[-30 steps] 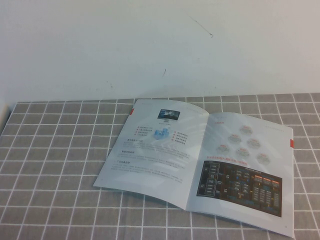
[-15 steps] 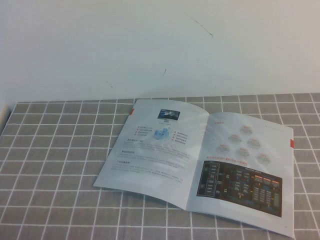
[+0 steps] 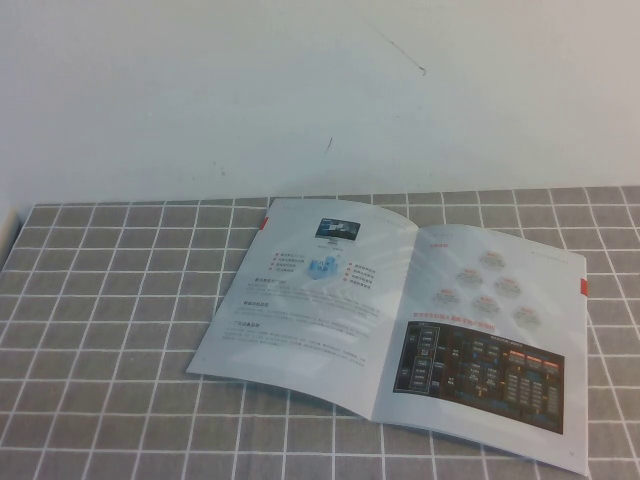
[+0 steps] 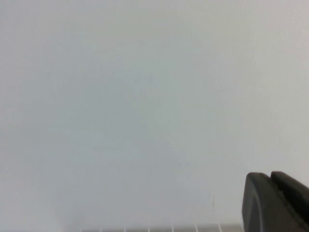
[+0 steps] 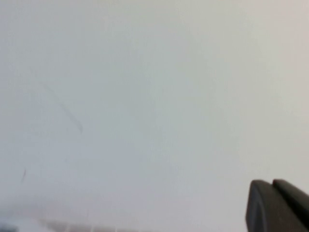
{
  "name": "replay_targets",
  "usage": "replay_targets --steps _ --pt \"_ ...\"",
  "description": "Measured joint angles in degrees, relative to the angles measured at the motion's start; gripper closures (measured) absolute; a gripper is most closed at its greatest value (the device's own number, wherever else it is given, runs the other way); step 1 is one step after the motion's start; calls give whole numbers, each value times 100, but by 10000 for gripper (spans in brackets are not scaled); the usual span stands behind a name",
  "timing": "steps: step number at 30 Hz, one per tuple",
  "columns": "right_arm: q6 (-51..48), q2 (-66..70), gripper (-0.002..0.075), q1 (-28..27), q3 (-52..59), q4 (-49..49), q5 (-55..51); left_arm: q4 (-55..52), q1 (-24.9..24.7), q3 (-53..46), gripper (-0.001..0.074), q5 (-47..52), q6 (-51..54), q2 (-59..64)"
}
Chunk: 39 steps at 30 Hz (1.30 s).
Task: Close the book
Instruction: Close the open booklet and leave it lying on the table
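High view: showed white wall point(image 3: 300, 90) behind grey checked tabletop point(image 3: 100, 330). Found the book point(image 3: 400, 325) lying open on it, pages up, right of centre, likely awaiting its closing. Caught left hand point(image 4: 275, 203) and right hand point(image 5: 277, 205) only in wrist views, aimed at the wall, probably parked, well apart from the book; could not tell either grip.

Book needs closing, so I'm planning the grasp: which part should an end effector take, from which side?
On the book, probably the left page's outer edge, from the robot's left: it lies open and flat, so only edges offer purchase. The left end effector and right end effector face the wall.
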<state>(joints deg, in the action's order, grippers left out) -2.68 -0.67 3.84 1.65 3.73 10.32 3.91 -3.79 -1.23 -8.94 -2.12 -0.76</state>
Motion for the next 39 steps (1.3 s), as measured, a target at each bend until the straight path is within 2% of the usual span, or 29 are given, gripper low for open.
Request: replay_targets --steps 4,9,17,21,25,28,33,39 --pt "0 0 729 0 0 12 1519 0 0 0 738 -1104 0 0" --pt "10 0 729 0 0 -56 2919 0 0 0 738 -1753 0 0" --pt "10 0 729 0 0 -373 2873 145 0 0 738 -1829 0 0" --pt "10 0 729 0 -288 -421 1541 271 0 0 738 -1567 28 0" --pt "10 0 729 0 -1090 -421 -448 286 0 434 738 -234 466 0" --pt "10 14 729 0 -1590 -421 -1653 286 0 901 738 347 996 31" --pt "13 587 729 0 -2040 -514 -2761 331 0 1747 738 1144 1184 649" --pt "-336 1820 729 0 -2766 -923 -3629 574 0 2849 738 2667 1184 1939"
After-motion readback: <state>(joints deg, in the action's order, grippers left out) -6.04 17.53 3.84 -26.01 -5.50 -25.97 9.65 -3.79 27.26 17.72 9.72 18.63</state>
